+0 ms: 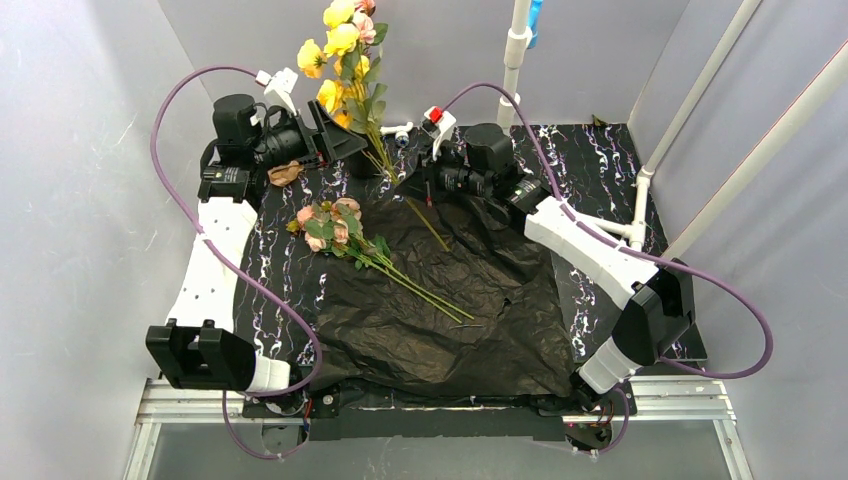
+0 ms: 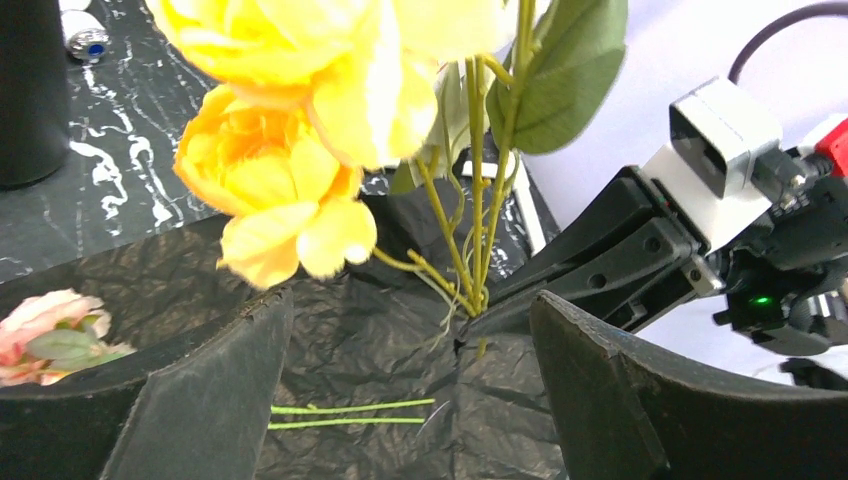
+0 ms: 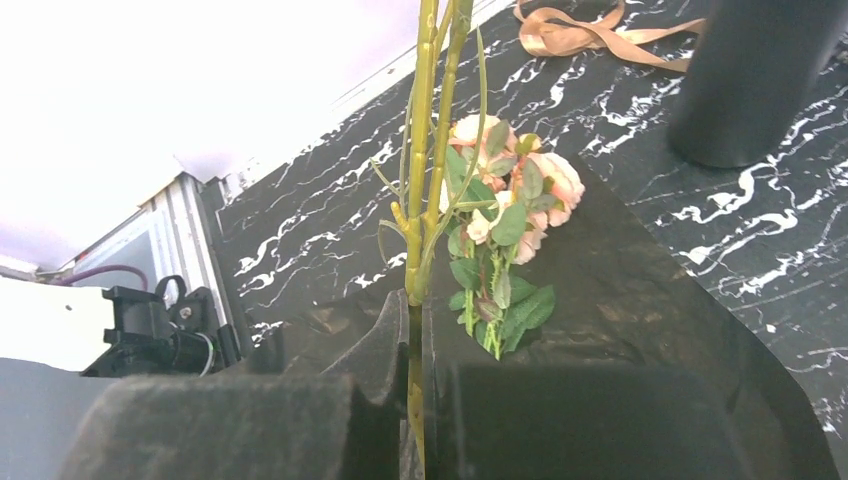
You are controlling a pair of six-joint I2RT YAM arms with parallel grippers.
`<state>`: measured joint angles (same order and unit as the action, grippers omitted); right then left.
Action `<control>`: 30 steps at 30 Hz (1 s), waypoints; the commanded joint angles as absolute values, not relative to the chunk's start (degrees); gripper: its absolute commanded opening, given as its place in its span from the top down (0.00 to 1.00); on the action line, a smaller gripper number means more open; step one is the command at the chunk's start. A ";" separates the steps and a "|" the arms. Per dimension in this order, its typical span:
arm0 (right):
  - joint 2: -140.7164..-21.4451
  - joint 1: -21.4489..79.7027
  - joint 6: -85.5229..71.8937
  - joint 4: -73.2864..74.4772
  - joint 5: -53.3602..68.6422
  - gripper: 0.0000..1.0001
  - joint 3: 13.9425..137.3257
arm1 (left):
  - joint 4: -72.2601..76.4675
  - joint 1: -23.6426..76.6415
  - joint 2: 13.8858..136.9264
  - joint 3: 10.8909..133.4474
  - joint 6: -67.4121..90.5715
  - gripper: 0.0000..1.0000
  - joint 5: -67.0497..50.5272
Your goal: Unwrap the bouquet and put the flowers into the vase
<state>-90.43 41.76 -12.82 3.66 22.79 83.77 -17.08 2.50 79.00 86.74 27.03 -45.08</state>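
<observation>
Right gripper (image 3: 415, 335) clenched on yellow rose stems (image 3: 430, 150), upright. Left gripper (image 2: 410, 320) jaws spread, flanking stems. Pink roses (image 1: 330, 225) lie on wrapping paper (image 1: 450, 340). Right wrist view shows vase (image 3: 750, 80) near ribbon (image 3: 590, 35) (indistinct from above).

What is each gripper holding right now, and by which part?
The right gripper is shut on the yellow flowers, low on their stems. The left gripper is open close by, gripping nothing.
</observation>
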 commanded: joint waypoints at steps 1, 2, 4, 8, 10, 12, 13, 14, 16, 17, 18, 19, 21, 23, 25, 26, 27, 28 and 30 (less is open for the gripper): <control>-87.45 43.22 -13.34 -1.71 25.16 0.99 83.43 | -10.69 3.43 79.57 88.16 31.91 0.18 -49.76; -87.50 43.60 -12.98 -1.75 25.34 0.99 83.41 | -10.21 3.66 79.85 88.30 32.25 0.19 -49.83; -87.64 44.81 -11.01 -1.22 25.50 0.99 83.60 | -9.64 3.90 80.53 88.51 33.13 0.21 -49.83; -88.52 46.96 -8.40 1.39 24.34 0.99 84.99 | -7.96 3.96 81.37 88.81 34.38 0.25 -50.22; -89.00 46.98 -8.82 1.50 24.47 0.99 85.29 | -7.13 4.02 81.49 88.77 34.47 0.32 -50.36; -89.37 47.10 -8.78 1.33 24.77 0.99 85.36 | -6.57 4.00 81.58 88.87 34.29 0.43 -50.51; -89.53 47.11 -8.72 1.24 24.78 0.99 85.42 | -6.51 3.96 81.67 89.01 34.11 0.51 -50.60; -89.67 47.11 -8.70 1.31 24.78 0.99 85.40 | -6.65 3.97 81.73 89.28 33.92 0.59 -50.62; -89.87 47.11 -8.64 1.56 24.63 0.99 85.39 | -7.14 3.96 81.88 90.08 32.84 0.81 -50.07; -90.01 47.11 -8.51 1.84 24.43 0.99 85.35 | -7.57 3.88 82.05 90.72 31.92 0.90 -49.63; -90.09 47.11 -8.46 2.28 24.03 0.97 85.39 | -8.42 3.82 82.24 91.68 30.54 0.99 -49.06; -90.19 47.07 -8.43 3.00 23.35 0.88 85.59 | -9.31 3.66 82.57 92.81 29.16 1.00 -48.41; -90.13 47.04 -8.46 4.24 22.37 0.68 85.71 | -10.43 2.91 83.65 95.38 27.00 1.00 -47.05; -89.50 47.05 -8.24 4.77 21.52 0.46 85.34 | -10.99 1.99 84.90 98.51 25.39 1.00 -45.85; -88.88 47.02 -7.42 5.36 20.77 0.29 85.21 | -12.02 1.31 86.57 101.82 22.75 1.00 -44.65; -88.56 47.02 -6.59 5.77 20.63 0.23 85.17 | -12.79 1.12 87.58 103.90 20.93 1.00 -43.88; -88.37 46.96 -5.65 6.24 20.42 0.16 85.10 | -13.55 1.00 88.48 106.01 19.11 1.00 -42.92; -88.10 46.89 -4.86 6.70 20.09 0.10 85.08 | -13.97 0.90 89.43 107.94 17.47 1.00 -41.74; -87.65 46.54 -3.68 7.61 19.40 0.02 85.16 | -14.46 0.45 91.27 112.05 14.67 1.00 -38.97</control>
<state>-90.45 46.92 -7.29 6.55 21.37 83.90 -12.97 1.08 89.54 104.68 22.72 -43.97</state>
